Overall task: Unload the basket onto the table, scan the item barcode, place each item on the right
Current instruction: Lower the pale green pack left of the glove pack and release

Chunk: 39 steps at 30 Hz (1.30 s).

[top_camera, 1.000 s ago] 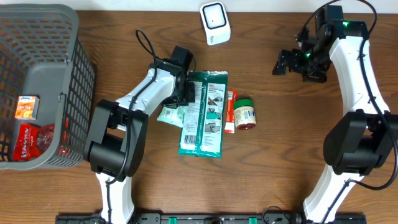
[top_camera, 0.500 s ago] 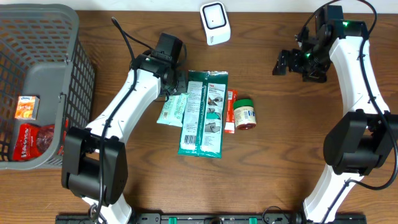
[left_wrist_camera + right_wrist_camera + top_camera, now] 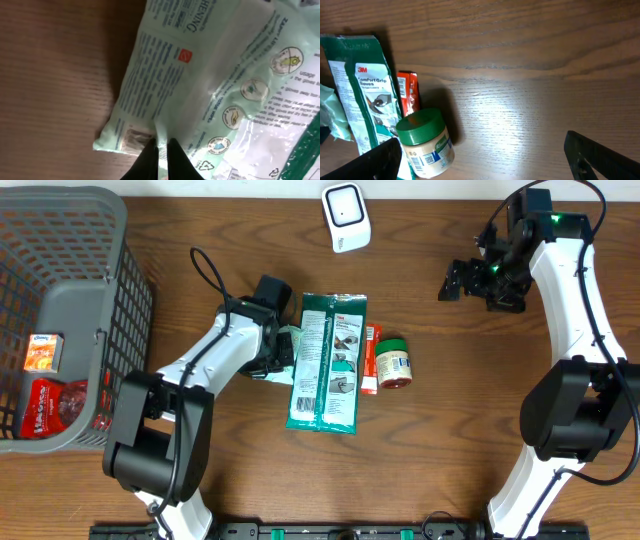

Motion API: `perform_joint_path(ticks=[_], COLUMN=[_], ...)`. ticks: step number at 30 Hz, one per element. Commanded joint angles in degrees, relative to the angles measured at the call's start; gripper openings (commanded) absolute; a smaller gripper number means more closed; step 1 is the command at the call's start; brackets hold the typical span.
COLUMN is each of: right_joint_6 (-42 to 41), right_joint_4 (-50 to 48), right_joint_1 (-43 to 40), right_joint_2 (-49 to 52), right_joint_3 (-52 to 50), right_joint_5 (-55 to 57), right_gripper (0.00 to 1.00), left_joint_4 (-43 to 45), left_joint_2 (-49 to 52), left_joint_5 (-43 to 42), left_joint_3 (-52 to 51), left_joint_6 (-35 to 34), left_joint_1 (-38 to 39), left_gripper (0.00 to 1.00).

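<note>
A pale green packet (image 3: 268, 371) lies flat on the table, its right edge lying over the edge of a dark green 3M package (image 3: 328, 365). My left gripper (image 3: 283, 348) is down on it. In the left wrist view the packet (image 3: 200, 65) fills the frame, and my left gripper (image 3: 161, 142) is shut, pressing down near the packet's end, beside a striped patch (image 3: 132, 137). The white scanner (image 3: 345, 217) stands at the far edge. My right gripper (image 3: 452, 281) hangs open and empty at the far right; in its wrist view it (image 3: 487, 160) is above bare wood.
A green-lidded jar (image 3: 394, 362) lies on its side by a red packet (image 3: 369, 360), right of the 3M package; the right wrist view shows the jar (image 3: 425, 137) too. A grey basket (image 3: 120, 300) holding small boxes stands at the left.
My left gripper drew back towards the far left, then came down again on the pale green packet. The right arm has not moved.
</note>
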State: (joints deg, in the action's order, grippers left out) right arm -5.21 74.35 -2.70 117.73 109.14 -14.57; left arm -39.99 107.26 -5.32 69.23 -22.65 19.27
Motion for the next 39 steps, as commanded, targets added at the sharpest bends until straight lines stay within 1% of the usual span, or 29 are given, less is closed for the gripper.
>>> perform_joint_path(ticks=[1,4,9,12,16,19,22,24,27,36,39], right_joint_6=[0.1,0.1,0.1,0.1,0.1,0.1,0.1,0.1,0.1,0.1,0.1], right_joint_4=[0.0,0.0,0.0,0.0,0.0,0.0,0.0,0.0,0.0,0.0,0.0], right_joint_1=[-0.2,-0.2,-0.2,-0.2,-0.2,-0.2,-0.2,-0.2,-0.2,-0.2,-0.2], right_joint_2=[-0.1,-0.1,-0.1,-0.1,-0.1,-0.1,-0.1,-0.1,-0.1,-0.1,-0.1], right_joint_3=[0.9,0.9,0.9,0.9,0.9,0.9,0.9,0.9,0.9,0.9,0.9], right_joint_5=[-0.3,-0.3,-0.3,-0.3,-0.3,-0.3,-0.3,-0.3,-0.3,-0.3,-0.3], right_gripper=[0.99,0.99,0.99,0.99,0.99,0.99,0.99,0.99,0.99,0.99,0.99], left_joint_4=[0.5,0.5,0.3,0.2,0.2,0.2,0.3,0.5,1.2,3.6,4.4], left_joint_2=[0.7,0.6,-0.2,-2.4,-6.7,-8.7,-8.5,-7.8,-5.9,1.9,1.8], left_joint_5=[-5.1,-9.0,-8.3,-3.2,-0.3,2.3,7.8,12.8,17.6,18.0,15.1], left_joint_3=[-0.9,-0.9,0.2,1.4,2.2,2.2,2.1,1.7,1.3,1.2,1.2], left_joint_6=[-0.6,-0.6,-0.5,-0.3,-0.4,-0.4,-0.5,-0.6,-0.6,-0.5,-0.5], left_joint_1=[-0.2,-0.2,-0.2,-0.2,-0.3,-0.3,-0.3,-0.3,-0.3,-0.4,-0.4], left_gripper=[0.09,0.08,0.07,0.08,0.11,0.10,0.08,0.08,0.07,0.08,0.07])
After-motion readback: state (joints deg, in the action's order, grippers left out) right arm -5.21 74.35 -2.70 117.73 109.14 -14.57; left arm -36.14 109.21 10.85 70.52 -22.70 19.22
